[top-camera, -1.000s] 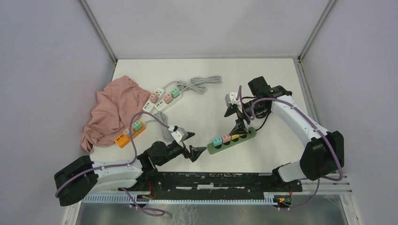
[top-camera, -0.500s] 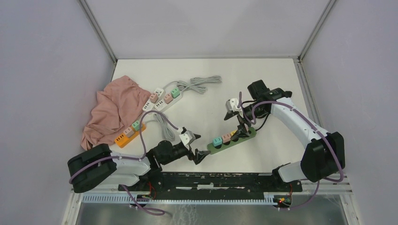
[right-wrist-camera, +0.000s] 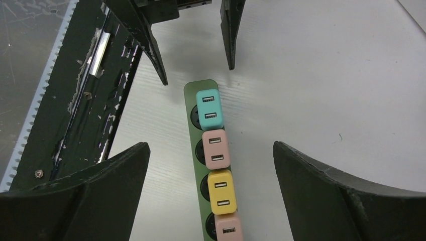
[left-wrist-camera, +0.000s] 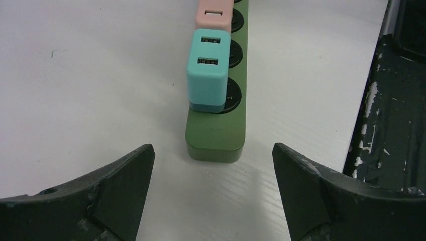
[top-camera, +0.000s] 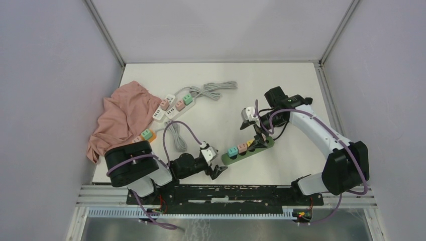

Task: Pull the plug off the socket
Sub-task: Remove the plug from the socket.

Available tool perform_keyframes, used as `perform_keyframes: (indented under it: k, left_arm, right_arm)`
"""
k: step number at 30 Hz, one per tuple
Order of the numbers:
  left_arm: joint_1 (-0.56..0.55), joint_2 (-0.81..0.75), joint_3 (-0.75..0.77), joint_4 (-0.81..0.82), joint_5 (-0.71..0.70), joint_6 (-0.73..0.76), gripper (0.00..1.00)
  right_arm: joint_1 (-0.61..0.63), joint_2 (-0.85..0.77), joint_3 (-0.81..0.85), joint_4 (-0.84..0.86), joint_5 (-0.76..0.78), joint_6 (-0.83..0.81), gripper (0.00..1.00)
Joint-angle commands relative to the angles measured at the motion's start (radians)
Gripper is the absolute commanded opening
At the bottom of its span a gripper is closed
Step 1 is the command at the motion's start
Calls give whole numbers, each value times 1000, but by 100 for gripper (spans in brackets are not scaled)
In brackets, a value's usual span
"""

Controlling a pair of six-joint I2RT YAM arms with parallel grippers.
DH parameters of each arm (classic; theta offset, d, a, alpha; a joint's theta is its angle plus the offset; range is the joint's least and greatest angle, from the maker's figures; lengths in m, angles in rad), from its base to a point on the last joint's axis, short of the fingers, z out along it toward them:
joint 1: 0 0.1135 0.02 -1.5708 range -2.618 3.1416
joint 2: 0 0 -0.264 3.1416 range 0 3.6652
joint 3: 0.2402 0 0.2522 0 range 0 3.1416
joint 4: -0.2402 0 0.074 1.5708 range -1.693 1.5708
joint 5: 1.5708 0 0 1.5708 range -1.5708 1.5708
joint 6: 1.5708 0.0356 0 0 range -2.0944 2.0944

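Note:
A green power strip [top-camera: 226, 159] lies on the white table with a teal plug [top-camera: 232, 151], a pink plug [top-camera: 242, 147] and a yellow plug [top-camera: 249, 144] seated in it. My left gripper [top-camera: 217, 165] is open and empty, just short of the strip's near end [left-wrist-camera: 216, 140], with the teal plug [left-wrist-camera: 207, 75] straight ahead. My right gripper [top-camera: 257, 133] is open above the strip, its fingers astride the pink plug [right-wrist-camera: 215, 148] and yellow plug [right-wrist-camera: 221, 192] without touching. A second pink plug [right-wrist-camera: 228, 228] sits behind the yellow one.
A pink cloth [top-camera: 120, 118] lies at the left. A white power strip [top-camera: 173, 105] with plugs and a grey coiled cable [top-camera: 213, 90] are at the back left. An orange strip [top-camera: 145, 135] is partly behind the left arm. The black base rail [top-camera: 241, 193] borders the near edge.
My left arm has swung right and brought its open gripper up to the green strip's near end. My right gripper has dropped slightly lower over the strip.

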Motion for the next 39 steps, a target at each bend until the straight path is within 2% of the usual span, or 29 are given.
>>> perform_keyframes:
  k: [1, 13, 31, 37, 39]
  left_arm:
    - [-6, 84, 53, 166, -9, 94, 93]
    - [-7, 282, 59, 339, 10, 58, 84]
    - [-21, 376, 104, 347, -25, 81, 69]
    - [-20, 396, 115, 349, -10, 73, 59]
    - [-20, 397, 115, 350, -3, 70, 52]
  right_arm:
    - [13, -5, -7, -2, -7, -20, 100]
    - [52, 11, -24, 30, 30, -2, 100]
    - [187, 40, -97, 231, 121, 126, 99]
    - [245, 59, -117, 304, 193, 173, 95]
    - [260, 64, -119, 314, 216, 175, 94]
